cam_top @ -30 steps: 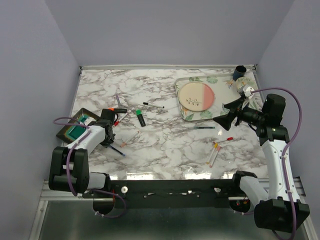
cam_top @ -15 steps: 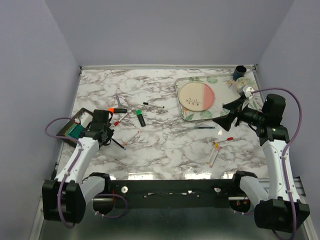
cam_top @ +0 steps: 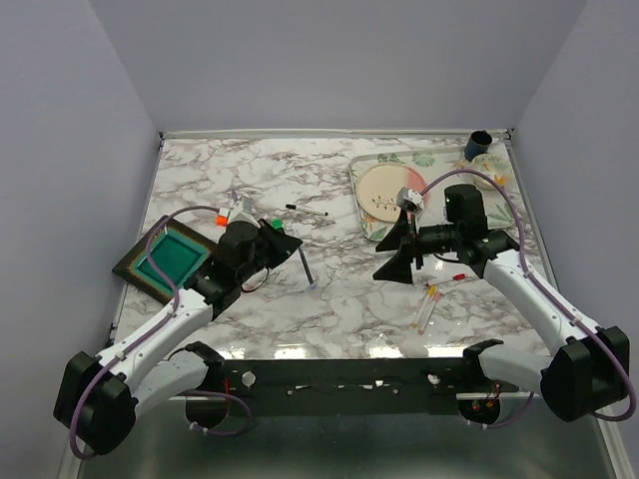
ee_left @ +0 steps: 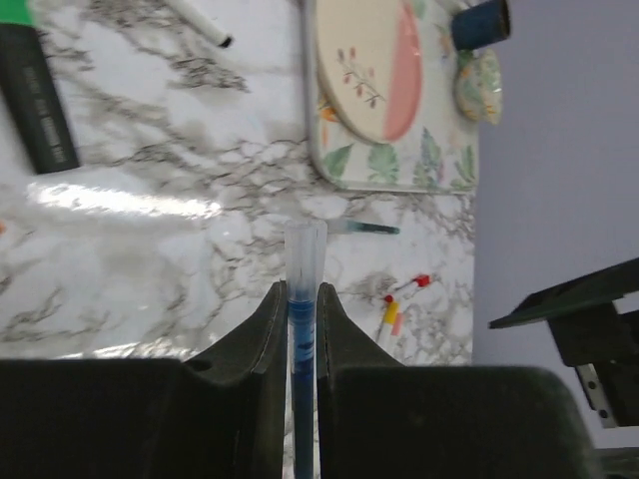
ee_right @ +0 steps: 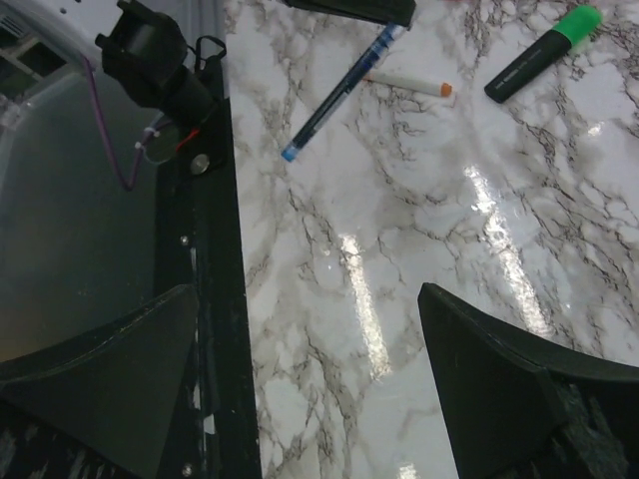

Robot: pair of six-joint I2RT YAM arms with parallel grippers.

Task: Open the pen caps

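Firmly clenched, my left jaws grip a slim blue pen (ee_left: 303,334), its clear cap (ee_left: 306,249) still on and poking out past my fingertips above the marble surface (ee_left: 150,249).
My right jaws hang wide open over the middle, holding nothing. A leaf-patterned rectangular tray (ee_left: 419,160) carries a round cream-and-pink plate (ee_left: 364,70). A dark blue cup (ee_left: 479,22) and a small patterned bowl (ee_left: 477,85) sit at its corner, on it or beside it I cannot tell. A thick black highlighter (ee_left: 40,110) wears its green cap (ee_left: 15,10). A dark square tray with teal lining (cam_top: 165,261) sits left.
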